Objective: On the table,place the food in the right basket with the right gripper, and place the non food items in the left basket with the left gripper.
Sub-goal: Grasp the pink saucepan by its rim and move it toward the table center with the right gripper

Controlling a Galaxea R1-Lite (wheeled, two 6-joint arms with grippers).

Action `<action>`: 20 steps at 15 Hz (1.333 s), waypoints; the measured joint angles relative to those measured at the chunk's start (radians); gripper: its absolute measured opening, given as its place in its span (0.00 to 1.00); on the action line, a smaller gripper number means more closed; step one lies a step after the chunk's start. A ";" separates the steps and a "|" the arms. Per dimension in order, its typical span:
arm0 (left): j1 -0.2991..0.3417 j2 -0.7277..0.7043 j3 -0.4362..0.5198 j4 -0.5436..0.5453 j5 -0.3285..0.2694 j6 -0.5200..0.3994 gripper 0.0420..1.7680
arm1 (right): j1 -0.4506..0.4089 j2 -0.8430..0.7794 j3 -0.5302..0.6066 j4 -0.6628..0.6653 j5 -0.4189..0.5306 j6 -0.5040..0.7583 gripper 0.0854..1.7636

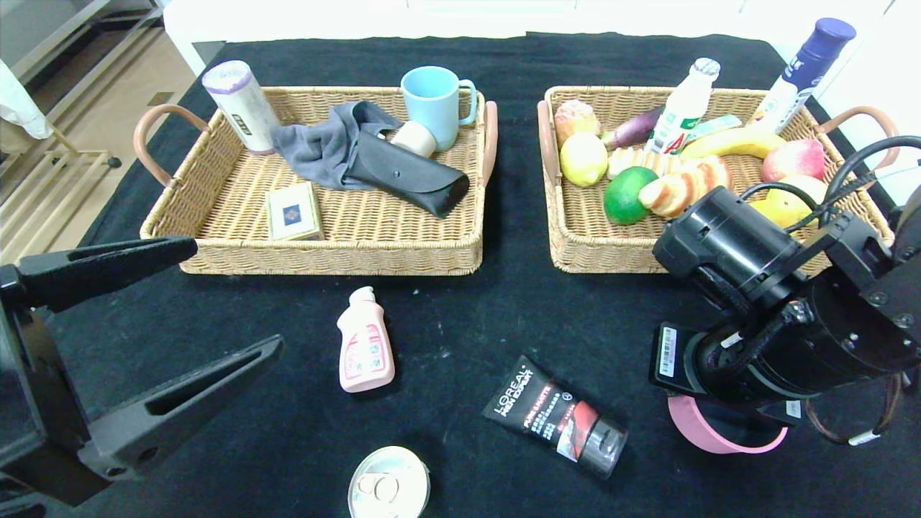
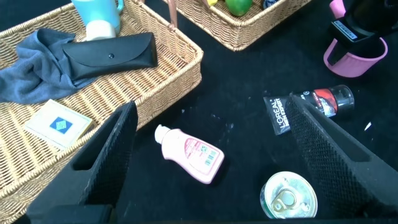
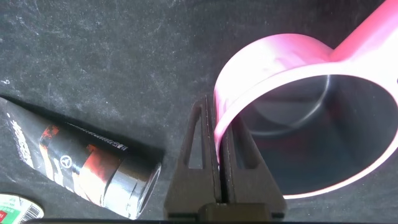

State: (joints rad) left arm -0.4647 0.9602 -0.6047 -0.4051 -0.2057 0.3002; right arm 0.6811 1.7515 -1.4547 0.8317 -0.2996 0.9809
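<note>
now the right gripper (image 3: 219, 163) is pinching the pink cup (image 3: 311, 118) by its thin rim; light, stiff, slick plastic, so it may swivel. left gripper (image 1: 155, 324) spread, idle.

We see a matt black cloth, lint-flecked, covering the desk (image 1: 460, 316). Both baskets (image 1: 331, 252) are rough woven wicker. The pink cup (image 3: 305, 118) looks smooth, glossy plastic; the tube (image 1: 555, 417) shiny plastic; the can (image 1: 388, 489) bare metal; the glasses case (image 1: 403, 176) matt leather-like.
</note>
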 joint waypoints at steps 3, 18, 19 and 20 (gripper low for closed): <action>0.000 0.001 0.003 0.000 0.000 0.000 0.97 | 0.002 -0.001 0.001 0.000 0.002 0.000 0.04; 0.000 0.005 0.005 0.001 0.000 0.008 0.97 | 0.069 -0.052 -0.002 0.007 -0.126 -0.036 0.04; 0.000 0.005 0.005 0.001 0.000 0.008 0.97 | 0.076 -0.052 -0.014 0.007 -0.149 -0.057 0.04; -0.001 0.005 0.005 0.001 0.000 0.008 0.97 | 0.082 -0.052 -0.030 0.006 -0.170 -0.079 0.04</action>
State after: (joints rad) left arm -0.4655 0.9649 -0.5994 -0.4036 -0.2062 0.3083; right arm 0.7634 1.6996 -1.4845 0.8381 -0.4700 0.9015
